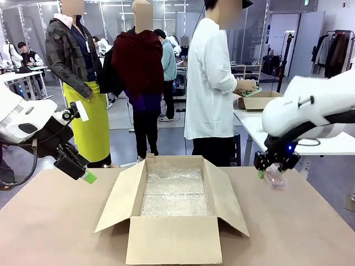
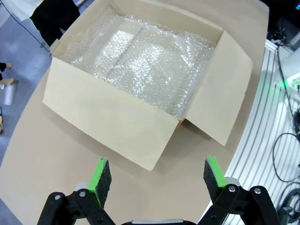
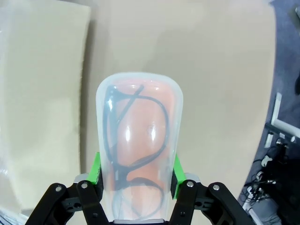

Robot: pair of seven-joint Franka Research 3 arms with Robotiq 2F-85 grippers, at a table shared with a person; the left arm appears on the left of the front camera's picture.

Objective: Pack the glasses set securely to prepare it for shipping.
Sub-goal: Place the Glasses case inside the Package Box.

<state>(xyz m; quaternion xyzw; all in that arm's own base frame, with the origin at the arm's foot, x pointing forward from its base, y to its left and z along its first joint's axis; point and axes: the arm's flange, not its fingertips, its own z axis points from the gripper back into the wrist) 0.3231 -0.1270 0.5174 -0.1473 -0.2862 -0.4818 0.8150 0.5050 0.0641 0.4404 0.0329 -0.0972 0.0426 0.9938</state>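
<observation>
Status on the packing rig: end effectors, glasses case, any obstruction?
Left end effector open, hovering left of box. Right end effector shut on pink case, over table right of box. Box open, bubble wrap inside, opening unblocked.

Pink see-through case [image 3: 136, 140], tan cardboard box [image 1: 172, 244], silvery dimpled bubble wrap [image 1: 175, 191], beige table [image 1: 55, 221]

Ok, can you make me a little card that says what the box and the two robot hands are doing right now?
Box: open brown cardboard box, flaps spread, mid tan table
Inside box: clear bubble wrap lining the bottom
Left gripper: open, holding nothing, left of the box
Right gripper: shut on a pink see-through oblong case with glasses inside, right of the box
Case packed: not yet
</observation>
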